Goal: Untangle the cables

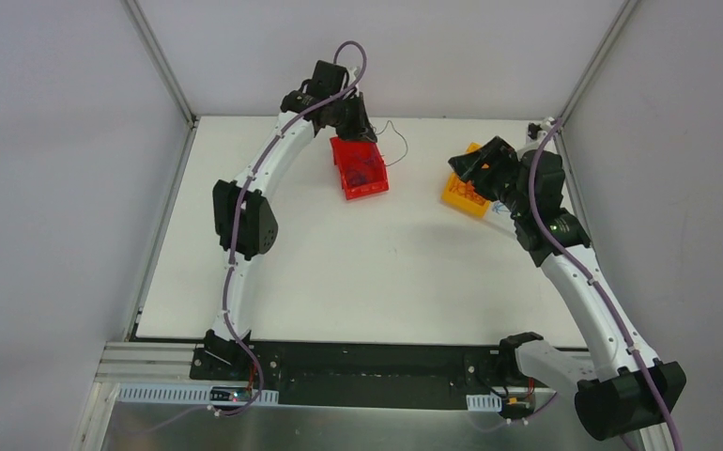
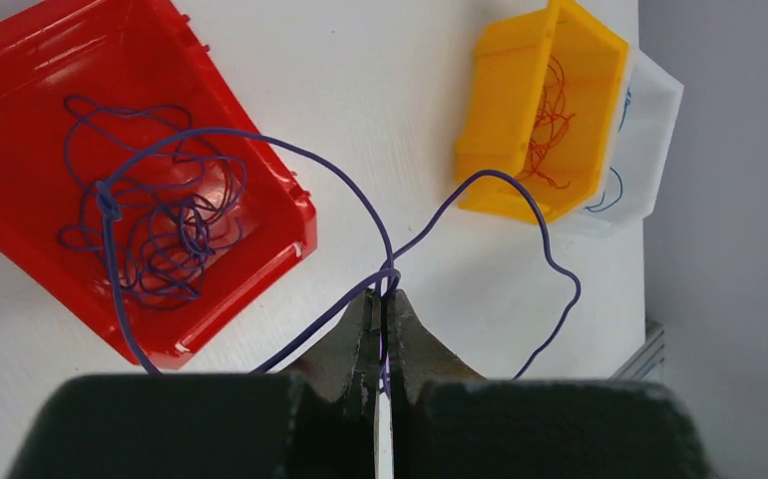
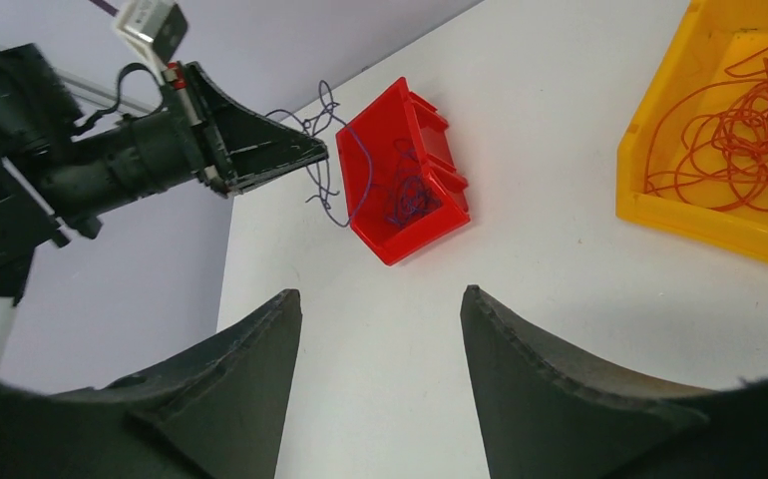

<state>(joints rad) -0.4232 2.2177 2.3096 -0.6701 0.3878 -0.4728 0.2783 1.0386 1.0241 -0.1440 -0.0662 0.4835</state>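
Note:
My left gripper (image 2: 385, 291) is shut on a dark purple cable (image 2: 360, 198) just beyond the red bin (image 2: 270, 254). One end of this strand runs back into the purple tangle (image 2: 166, 235) in the red bin. The other end loops over the table toward the yellow bin (image 2: 505, 110), which holds red-orange cables (image 2: 545, 135). A couple of blue cables (image 2: 614, 190) lie in a white tray (image 2: 654, 110) beside it. My right gripper (image 3: 381, 292) stands open and empty above the table beside the yellow bin (image 3: 659, 180). From above, the left gripper (image 1: 365, 132) hovers at the red bin's far end.
The table's back and right edges (image 2: 649, 339) run close behind the bins, with grey walls just beyond. In the right wrist view the left arm's wrist (image 3: 151, 160) hangs over the table's far corner, near the red bin (image 3: 405, 225).

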